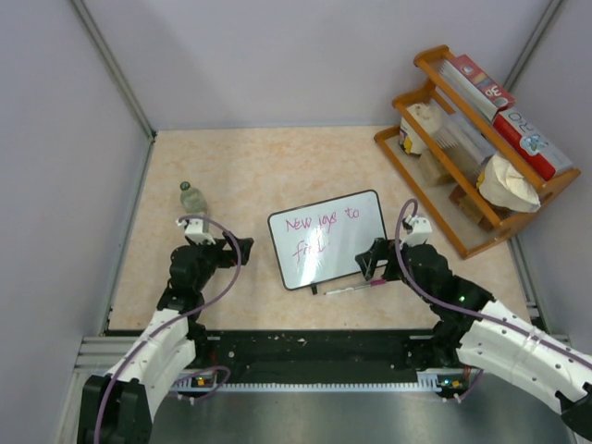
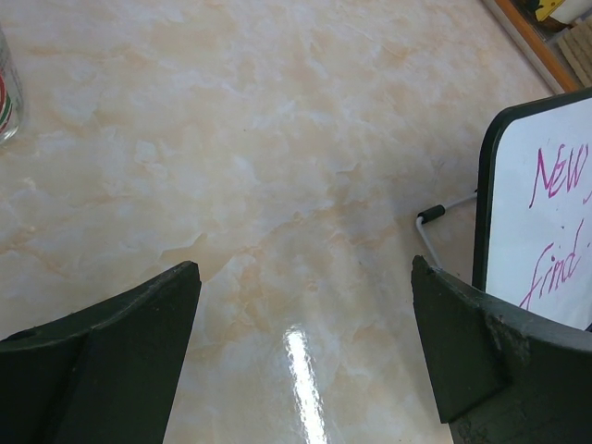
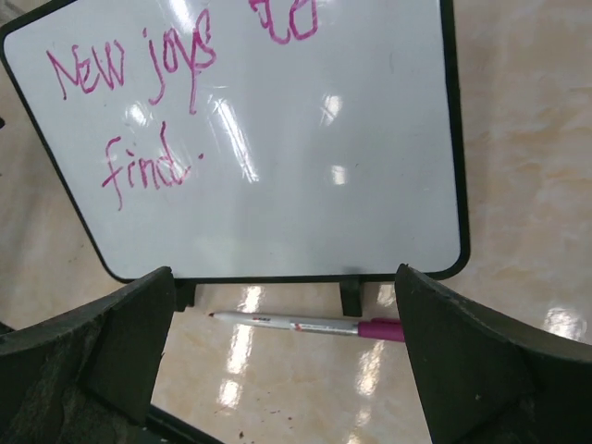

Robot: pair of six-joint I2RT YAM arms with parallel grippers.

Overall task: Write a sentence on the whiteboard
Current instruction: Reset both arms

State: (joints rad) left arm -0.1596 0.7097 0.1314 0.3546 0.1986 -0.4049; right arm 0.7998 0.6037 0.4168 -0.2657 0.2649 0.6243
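Whiteboard [image 1: 328,239] at frame centre on tabletop [image 1: 240,166]. Sentence [image 1: 319,233] in pink, two lines, upper left of board: "New joys to find." Marker [image 3: 305,325] lies on tabletop just below board's lower edge, ungripped. Right pincer [image 3: 285,271] spread wide, empty, near marker. Left pincer [image 2: 305,268] spread, empty, left of board.

Lab test cell, grey partition walls [image 1: 305,55]

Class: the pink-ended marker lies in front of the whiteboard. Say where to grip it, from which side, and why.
Grip the marker mid-barrel, from straight above, pinching across its thin width. It lies flat on the table, along the lower edge of the whiteboard, its feet close behind, so a side approach looks crowded.
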